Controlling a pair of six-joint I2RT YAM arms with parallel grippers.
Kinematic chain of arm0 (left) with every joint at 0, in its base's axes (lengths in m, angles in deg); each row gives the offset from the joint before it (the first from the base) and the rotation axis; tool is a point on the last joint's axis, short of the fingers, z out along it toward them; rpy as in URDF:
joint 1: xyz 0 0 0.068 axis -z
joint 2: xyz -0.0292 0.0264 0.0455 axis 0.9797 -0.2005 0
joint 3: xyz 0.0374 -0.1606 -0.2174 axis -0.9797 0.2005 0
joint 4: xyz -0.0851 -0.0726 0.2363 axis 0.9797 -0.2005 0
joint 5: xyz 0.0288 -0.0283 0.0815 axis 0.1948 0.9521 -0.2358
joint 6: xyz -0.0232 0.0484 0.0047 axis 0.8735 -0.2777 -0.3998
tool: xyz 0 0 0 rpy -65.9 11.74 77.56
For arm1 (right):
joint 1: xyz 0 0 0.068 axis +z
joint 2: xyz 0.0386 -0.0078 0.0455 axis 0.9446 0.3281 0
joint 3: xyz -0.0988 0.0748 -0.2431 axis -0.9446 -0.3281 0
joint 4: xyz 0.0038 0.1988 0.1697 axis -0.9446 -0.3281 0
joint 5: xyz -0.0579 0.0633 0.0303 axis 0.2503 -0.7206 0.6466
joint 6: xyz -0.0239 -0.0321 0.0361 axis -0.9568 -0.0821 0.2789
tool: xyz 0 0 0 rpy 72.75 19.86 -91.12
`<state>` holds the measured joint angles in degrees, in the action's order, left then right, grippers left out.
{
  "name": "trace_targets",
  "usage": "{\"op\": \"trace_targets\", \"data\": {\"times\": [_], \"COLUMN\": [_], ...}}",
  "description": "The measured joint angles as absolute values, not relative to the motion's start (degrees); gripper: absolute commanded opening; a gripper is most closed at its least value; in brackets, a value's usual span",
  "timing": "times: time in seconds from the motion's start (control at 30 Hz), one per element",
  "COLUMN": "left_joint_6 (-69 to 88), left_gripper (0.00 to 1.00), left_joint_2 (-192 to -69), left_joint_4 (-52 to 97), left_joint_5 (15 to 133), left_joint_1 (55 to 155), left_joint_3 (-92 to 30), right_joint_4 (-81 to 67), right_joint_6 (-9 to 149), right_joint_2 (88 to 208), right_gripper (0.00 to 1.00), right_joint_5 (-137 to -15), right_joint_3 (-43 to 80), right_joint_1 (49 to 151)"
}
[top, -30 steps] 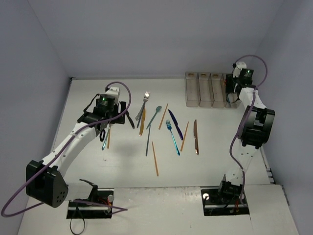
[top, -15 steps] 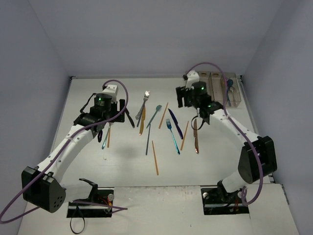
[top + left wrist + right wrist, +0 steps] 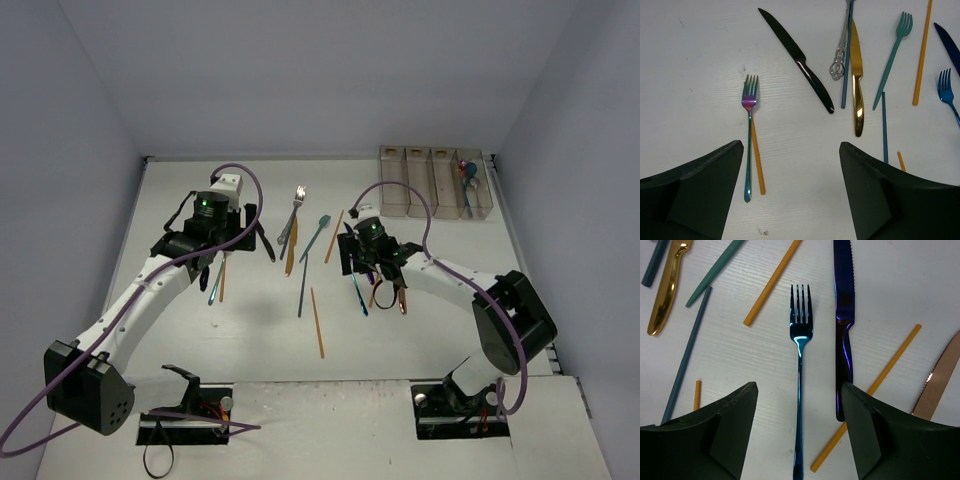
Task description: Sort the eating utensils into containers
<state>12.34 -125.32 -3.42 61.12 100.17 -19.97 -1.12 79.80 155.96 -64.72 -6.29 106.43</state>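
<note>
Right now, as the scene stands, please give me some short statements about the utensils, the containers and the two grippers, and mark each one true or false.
1. The right gripper is open above the blue fork. True.
2. The left gripper holds the black knife. False: it is open and empty, and the black knife lies on the table.
3. The gold knife lies in a container. False: it lies on the table.
4. The rightmost container has a utensil in it. True.
5. The purple knife lies beside the blue fork. True.
</note>
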Motion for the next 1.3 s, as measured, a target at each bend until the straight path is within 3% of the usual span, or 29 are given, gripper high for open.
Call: {"op": "trace_targets", "data": {"times": [0.57, 0.77, 1.07, 1.3], "left_joint_6": [13.12, 13.12, 13.12, 13.15], "left_gripper": [0.75, 0.75, 0.75, 0.75], "left_joint_2": [-125.35, -125.33, -125.36, -125.4], "left_joint_4": [-3.44, -3.45, -3.44, -3.47], "left_joint_5": [61.46, 61.44, 61.41, 61.44], "left_joint_1": [100.17, 100.17, 100.17, 100.17], "left_joint_3": [-19.97, -19.97, -19.97, -19.97], "right_joint_4": [0.75, 2.67, 1.35, -2.66], "right_joint_6": [82.75, 82.69, 81.15, 71.45], "right_joint_2": [166.54, 168.08, 167.66, 157.47], "right_gripper": [0.26, 0.0, 0.0, 0.0], "right_joint_5": [-63.03, -61.57, -61.44, -59.81], "right_joint_3": [-4.85, -4.01, -3.15, 6.64], "right_joint_1": [107.69, 107.73, 107.75, 104.36]}}
